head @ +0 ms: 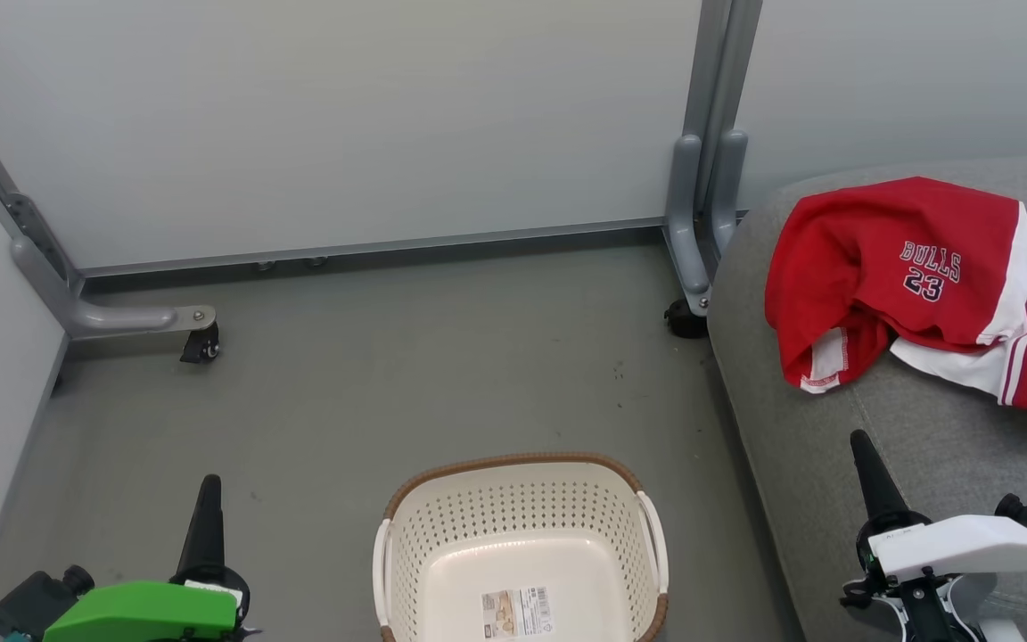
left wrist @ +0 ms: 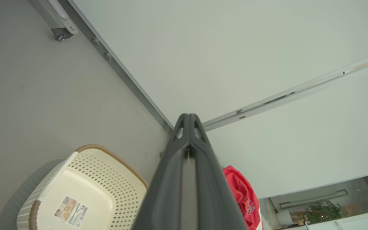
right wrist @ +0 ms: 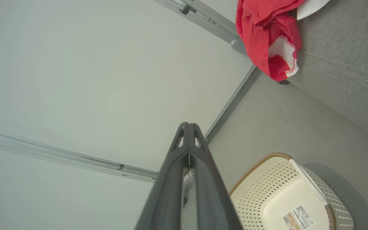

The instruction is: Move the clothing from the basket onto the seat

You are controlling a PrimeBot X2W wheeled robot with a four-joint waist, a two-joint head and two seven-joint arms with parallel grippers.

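Crumpled red-and-white clothing (head: 915, 276) on the grey fabric seat (head: 924, 446); perforated cream plastic basket (head: 513, 460), brown-rimmed, on the floor (head: 389, 357); left gripper (head: 209, 489) and right gripper (head: 862, 448) closed, empty.

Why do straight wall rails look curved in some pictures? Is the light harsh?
Head view: soft, even light; lettering on the clothing reads sharply. Left wrist view: the wide lens bows the wall rail. Right wrist view: same bowing; the basket casts a faint shadow on the floor.

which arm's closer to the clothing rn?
Right. Right arm sits over the seat, just below the clothing in the head view; left arm is left of the basket, over the floor.
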